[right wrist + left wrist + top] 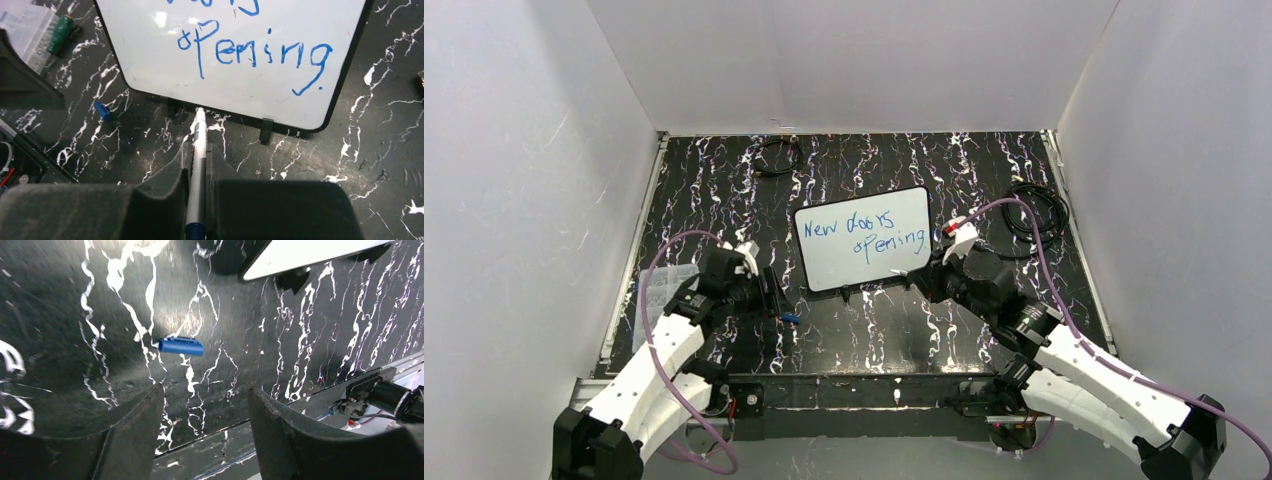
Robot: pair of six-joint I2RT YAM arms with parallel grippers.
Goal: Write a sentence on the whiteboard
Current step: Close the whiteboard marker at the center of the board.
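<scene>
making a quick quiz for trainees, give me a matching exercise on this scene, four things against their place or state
Things:
1. whiteboard
2. blue cap
3. marker
4. left gripper

Place or state:
a. lying loose on the table
b. clamped in the right gripper, tip near the board's lower edge
c. open, nothing between its fingers
d. carries blue writing in two lines

Pairs: 1-d, 2-a, 3-b, 4-c
</scene>
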